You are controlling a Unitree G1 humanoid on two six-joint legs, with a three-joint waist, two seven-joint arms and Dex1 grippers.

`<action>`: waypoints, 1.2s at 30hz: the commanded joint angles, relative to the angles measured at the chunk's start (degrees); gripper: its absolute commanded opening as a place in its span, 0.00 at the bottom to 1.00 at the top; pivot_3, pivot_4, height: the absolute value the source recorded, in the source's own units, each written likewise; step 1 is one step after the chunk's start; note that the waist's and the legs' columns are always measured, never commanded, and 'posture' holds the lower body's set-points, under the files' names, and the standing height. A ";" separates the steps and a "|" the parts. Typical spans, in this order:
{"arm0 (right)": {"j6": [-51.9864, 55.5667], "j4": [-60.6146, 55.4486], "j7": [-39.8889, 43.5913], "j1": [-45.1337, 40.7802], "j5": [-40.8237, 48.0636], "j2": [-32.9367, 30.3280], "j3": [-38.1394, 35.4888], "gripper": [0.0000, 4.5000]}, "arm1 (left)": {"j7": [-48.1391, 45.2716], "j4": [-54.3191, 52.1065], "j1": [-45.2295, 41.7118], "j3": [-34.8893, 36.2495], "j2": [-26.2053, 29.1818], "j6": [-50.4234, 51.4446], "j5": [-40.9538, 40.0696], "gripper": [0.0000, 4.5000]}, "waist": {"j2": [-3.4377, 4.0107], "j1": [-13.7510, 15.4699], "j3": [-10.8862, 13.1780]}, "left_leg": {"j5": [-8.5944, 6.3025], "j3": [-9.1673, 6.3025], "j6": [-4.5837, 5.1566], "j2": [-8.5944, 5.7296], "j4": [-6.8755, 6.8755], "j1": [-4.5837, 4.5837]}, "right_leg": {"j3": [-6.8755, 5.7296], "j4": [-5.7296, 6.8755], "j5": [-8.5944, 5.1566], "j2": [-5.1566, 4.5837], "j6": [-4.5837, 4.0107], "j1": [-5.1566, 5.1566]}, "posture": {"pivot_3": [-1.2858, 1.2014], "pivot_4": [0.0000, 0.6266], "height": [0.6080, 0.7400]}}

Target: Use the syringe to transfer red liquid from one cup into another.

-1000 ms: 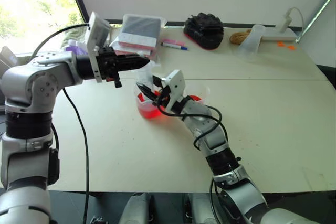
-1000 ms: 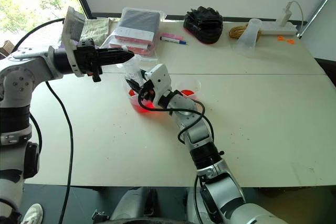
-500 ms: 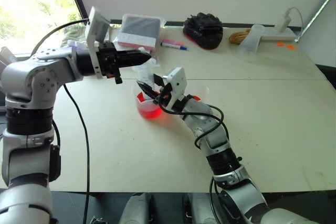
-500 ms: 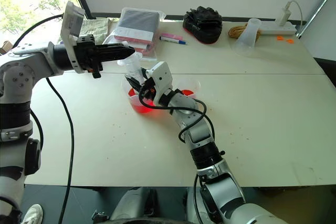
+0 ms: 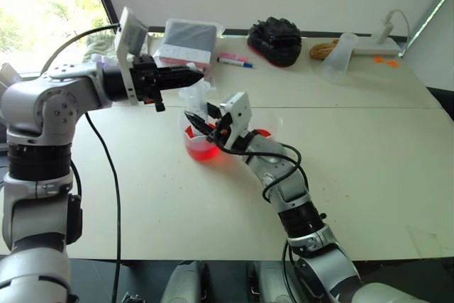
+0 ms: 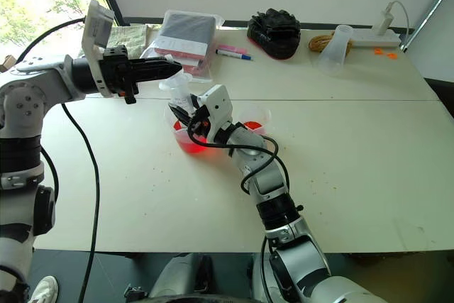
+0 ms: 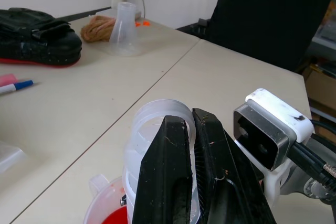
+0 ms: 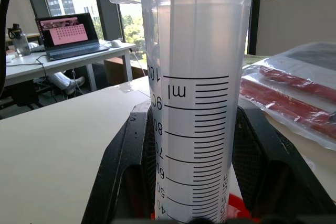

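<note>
The syringe (image 8: 194, 108) stands upright over the larger cup (image 5: 202, 143), near the middle of the table (image 5: 369, 147), with the red liquid (image 5: 203, 150) pooled in that cup's base. The right gripper (image 5: 201, 124) is clamped round the lower barrel, its fingers either side of the printed scale. The left gripper (image 5: 190, 74), fingers pressed together, sits at the syringe's top end, on or against the plunger; whether it actually grips it cannot be told. The barrel looks clear of red, so the step in hand is judged to be the draw: the next move calls for raising the plunger straight while the right gripper keeps the nozzle submerged. The smaller cup (image 5: 264, 131) stands just beside, at 3 o'clock of the larger. The pale table carries a packet (image 5: 188, 40), marker pen (image 5: 234, 62), black glove (image 5: 277, 39) and beaker (image 5: 340, 54) toward 12 o'clock; windows and an office desk lie beyond.
</note>
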 commanded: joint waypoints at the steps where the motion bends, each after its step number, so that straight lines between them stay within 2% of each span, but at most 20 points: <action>1: 0.99 -1.06 1.41 1.17 -0.10 0.64 2.48 0.31 | 0.79 -0.26 -4.54 2.92 0.54 -2.15 0.35 0.00 | 0.00 0.02 0.00 | 0.00 0.00 0.00 0.00 0.00 0.00 | 0.00 0.00 0.00 0.00 0.00 0.00 | 0.52 0.24 1.00; 36: 0.45 -1.20 1.65 0.70 -0.38 0.57 2.23 0.31 | 0.72 -0.87 -4.34 2.60 0.41 -2.57 0.75 0.00 | 0.00 0.00 0.00 | 0.00 0.00 0.00 0.00 0.00 0.00 | 0.00 0.00 0.00 0.01 0.00 0.00 | 0.52 0.24 1.00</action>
